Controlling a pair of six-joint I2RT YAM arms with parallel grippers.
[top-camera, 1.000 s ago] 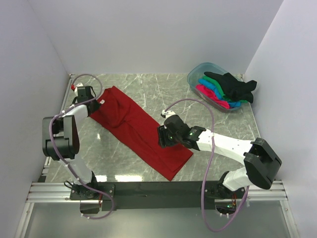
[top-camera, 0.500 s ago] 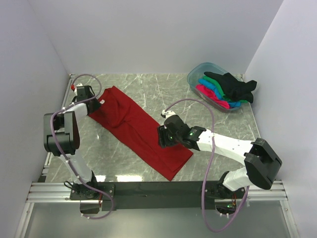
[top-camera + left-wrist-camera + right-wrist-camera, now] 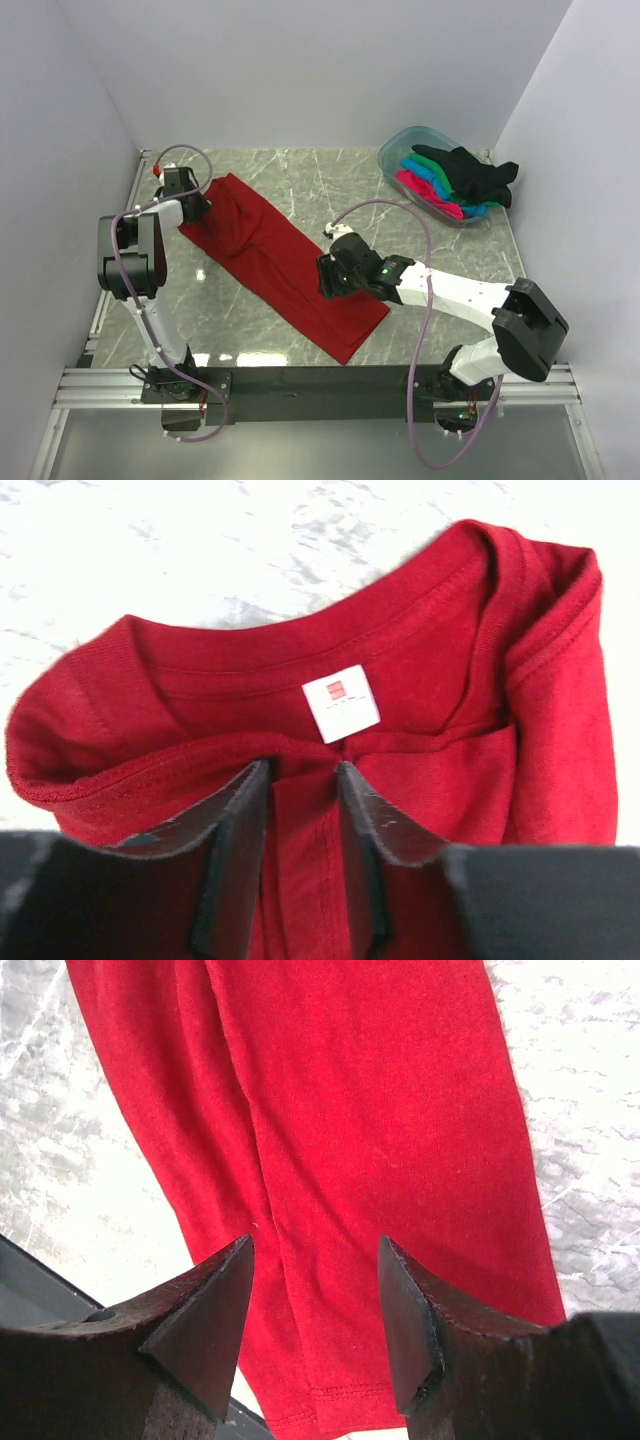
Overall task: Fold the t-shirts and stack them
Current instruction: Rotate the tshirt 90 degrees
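A dark red t-shirt (image 3: 285, 265) lies folded into a long strip, running diagonally from back left to front centre. My left gripper (image 3: 198, 205) is at its collar end. In the left wrist view the jaws (image 3: 302, 772) are closed to a narrow gap on a fold of the shirt (image 3: 430, 620) just below the white neck label (image 3: 341, 702). My right gripper (image 3: 325, 278) hangs open over the strip's lower half, and its wrist view shows flat red cloth (image 3: 370, 1090) between the spread fingers (image 3: 315, 1255). Black (image 3: 472, 172), green (image 3: 424, 170), blue (image 3: 482, 210) and pink (image 3: 425, 192) shirts lie in the tub.
A clear bluish plastic tub (image 3: 392, 148) stands at the back right corner, with the black shirt draped over its right rim. White walls close in the left, back and right of the marble table (image 3: 330, 180). A dark rail (image 3: 320, 380) runs along the front edge.
My left arm has swung its elbow towards the back, and the gripper at the collar has shifted slightly back. The right arm and the shirt's lower end have hardly moved.
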